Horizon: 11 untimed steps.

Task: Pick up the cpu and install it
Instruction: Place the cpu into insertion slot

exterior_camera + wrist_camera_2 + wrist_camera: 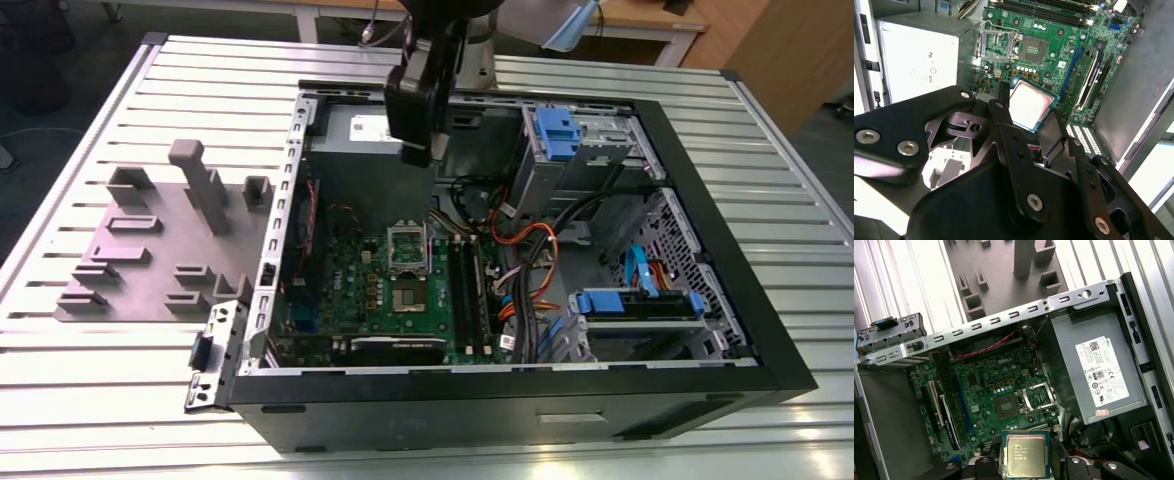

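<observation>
Cpu [1026,455] hangs over the open PC case [467,420], pinched by its edges btwn the gripper [418,152] fingers [1003,95], above the green board [979,385]. Silver lid faces the first wrist cam w/ rows of small print. It sits flat & square, so no long axis. Grey PSU box [1089,365] w/ a white printed label stands beside the board. A dark square [1006,406] & metal frame [1037,395] sit on the board nearby. Grey fixture [160,240] rests outside the case on the slatted table [107,400].

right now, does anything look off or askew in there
Nothing stands out. The gripper grips the cpu above the board, whose socket lies open; no spill or damage shows.
</observation>
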Motion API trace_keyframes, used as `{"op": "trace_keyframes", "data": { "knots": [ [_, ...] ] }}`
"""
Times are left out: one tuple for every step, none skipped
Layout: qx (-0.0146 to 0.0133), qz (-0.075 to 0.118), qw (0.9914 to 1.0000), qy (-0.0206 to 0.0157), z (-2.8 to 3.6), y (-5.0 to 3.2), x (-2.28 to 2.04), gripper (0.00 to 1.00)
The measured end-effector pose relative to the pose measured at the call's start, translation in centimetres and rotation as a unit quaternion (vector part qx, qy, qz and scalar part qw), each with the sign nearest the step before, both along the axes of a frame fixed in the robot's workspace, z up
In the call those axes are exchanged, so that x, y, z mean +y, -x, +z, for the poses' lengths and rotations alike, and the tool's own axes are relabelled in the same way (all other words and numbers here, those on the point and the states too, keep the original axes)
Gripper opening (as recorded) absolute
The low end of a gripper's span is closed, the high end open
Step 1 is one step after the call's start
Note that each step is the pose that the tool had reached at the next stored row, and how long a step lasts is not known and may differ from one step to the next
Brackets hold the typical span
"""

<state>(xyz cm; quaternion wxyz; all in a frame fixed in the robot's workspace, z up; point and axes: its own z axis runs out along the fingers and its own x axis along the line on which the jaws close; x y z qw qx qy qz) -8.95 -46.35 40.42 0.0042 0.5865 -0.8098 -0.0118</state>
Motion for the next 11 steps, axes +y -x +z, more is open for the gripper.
{"op": "trace_keyframes", "data": {
  "knots": [
    [0.0, 0.004, 0.99999, 0.0, 0.0, 0.0, 0.0, 0.47],
    [0.0, 0.009, 0.99996, 0.0, 0.0, 0.0, 0.0, 0.47],
    [0.0, 0.014, 0.99991, 0.0, 0.0, 0.01, 0.0, 0.47],
    [0.0, 0.019, 0.99983, 0.0, 0.0, 0.01, 0.0, 0.47],
    [0.0, 0.023, 0.99973, 0.0, 0.0, 0.01, 0.0, 0.47],
    [0.0, 0.027, 0.99965, -0.0001, 0.0, 0.01, 0.0, 0.47],
    [-0.0001, 0.029, 0.99959, -0.0002, -0.01, 0.01, 0.0, 0.47],
    [-0.0002, 0.03, 0.99954, -0.0002, -0.02, 0.01, 0.0, 0.47],
    [-0.0003, 0.032, 0.99949, -0.0001, -0.04, 0.01, 0.01, 0.47],
    [-0.0003, 0.033, 0.99946, -0.0002, -0.06, 0.01, 0.0, 0.47],
    [-0.0004, 0.033, 0.99945, -0.0002, -0.09, 0.01, 0.0, 0.47]
  ]
}}
